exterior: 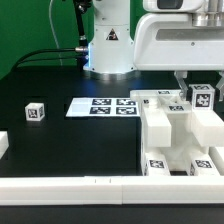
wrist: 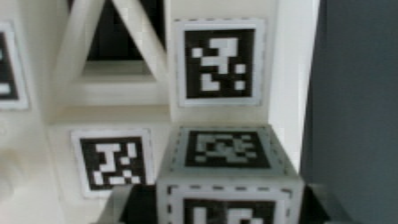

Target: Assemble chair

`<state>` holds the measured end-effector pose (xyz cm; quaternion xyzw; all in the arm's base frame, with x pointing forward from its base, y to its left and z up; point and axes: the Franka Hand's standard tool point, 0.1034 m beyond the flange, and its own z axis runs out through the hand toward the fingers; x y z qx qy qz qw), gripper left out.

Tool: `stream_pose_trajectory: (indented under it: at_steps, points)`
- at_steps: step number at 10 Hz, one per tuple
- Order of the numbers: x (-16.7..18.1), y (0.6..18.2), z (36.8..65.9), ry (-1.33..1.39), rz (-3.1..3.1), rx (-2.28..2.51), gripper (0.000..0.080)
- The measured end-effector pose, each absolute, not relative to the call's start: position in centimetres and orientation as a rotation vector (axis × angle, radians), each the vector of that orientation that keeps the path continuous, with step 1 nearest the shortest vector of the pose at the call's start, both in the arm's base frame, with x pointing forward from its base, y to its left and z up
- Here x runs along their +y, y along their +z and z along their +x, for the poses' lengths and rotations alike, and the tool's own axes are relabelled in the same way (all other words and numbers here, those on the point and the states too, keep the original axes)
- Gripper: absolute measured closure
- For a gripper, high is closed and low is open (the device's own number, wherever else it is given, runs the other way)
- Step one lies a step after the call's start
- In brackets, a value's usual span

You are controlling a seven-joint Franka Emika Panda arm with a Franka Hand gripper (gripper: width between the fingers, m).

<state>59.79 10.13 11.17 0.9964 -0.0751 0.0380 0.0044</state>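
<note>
Pincer (exterior: 203,88) is held right above the chair (exterior: 170,135) near the marker board (exterior: 103,105) on the desk (exterior: 60,140), seemingly pinching a small tagged block (exterior: 203,97), though this cannot be told surely.

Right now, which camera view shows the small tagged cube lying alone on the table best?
The exterior view: the small tagged cube sits alone on the dark table, fully visible. The wrist view does not show it, only close white chair parts with tags and the tagged block at the pincer.
</note>
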Motion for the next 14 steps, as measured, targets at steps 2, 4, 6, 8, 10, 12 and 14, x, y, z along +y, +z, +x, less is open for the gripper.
stream_pose_trajectory:
  at_steps: [2, 4, 6, 8, 10, 12, 14]
  points:
    - [10.14, 11.13, 59.79, 0.119, 3.101, -0.477, 0.0518]
    - [10.56, 11.11, 59.81, 0.111, 3.019, -0.883, 0.0518]
    - [10.73, 11.09, 59.76, 0.102, 2.876, -1.326, 0.0518]
    - [10.25, 10.97, 59.83, 0.111, 2.805, -1.534, 0.0518]
    - [10.44, 10.88, 59.74, 0.08, 2.594, -1.905, 0.0519]
    - [10.7, 10.66, 59.6, 0.054, 2.396, -2.182, 0.0519]
    - [10.97, 10.43, 59.39, 0.035, 2.28, -2.306, 0.052]
